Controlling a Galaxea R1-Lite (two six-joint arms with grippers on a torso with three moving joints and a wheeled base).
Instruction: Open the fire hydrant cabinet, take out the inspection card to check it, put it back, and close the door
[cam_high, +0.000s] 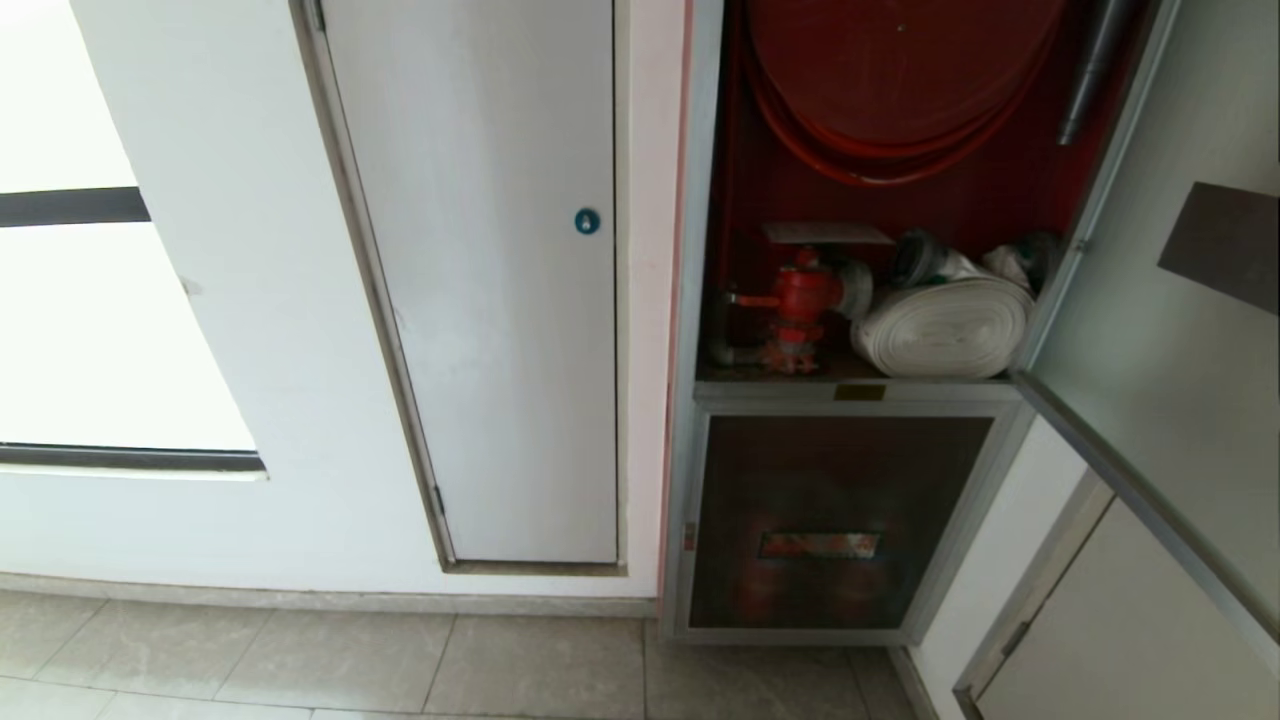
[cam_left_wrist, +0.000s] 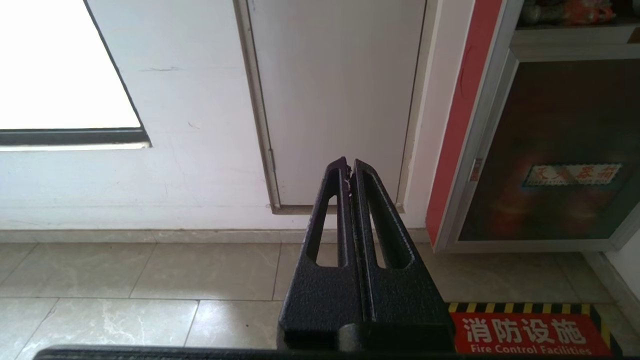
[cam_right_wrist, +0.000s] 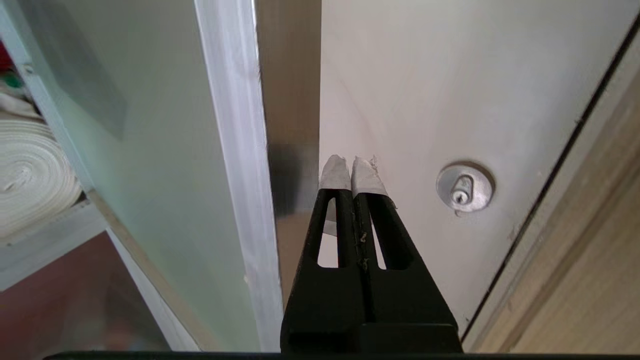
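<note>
Right gripper (cam_right_wrist: 351, 167), pinched empty, sits beside the one open door (cam_right_wrist: 235, 150); left gripper (cam_left_wrist: 348, 170) likewise closed

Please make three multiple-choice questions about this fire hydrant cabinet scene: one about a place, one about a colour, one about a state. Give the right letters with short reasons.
1. Where does the white rolled hose lie?
A. beside the red valve, in the upper compartment
B. on the floor
C. behind the lower glass panel

2. What colour is the round lock on the white panel door?
A. red
B. blue
C. yellow

3. How is the door of the fire hydrant cabinet?
A. shut
B. removed
C. swung open

Answers: 1 A, hose and valve share the shelf. 2 B, the head view shows a blue disc. 3 C, the interior is exposed and the door stands out at the right.
</note>
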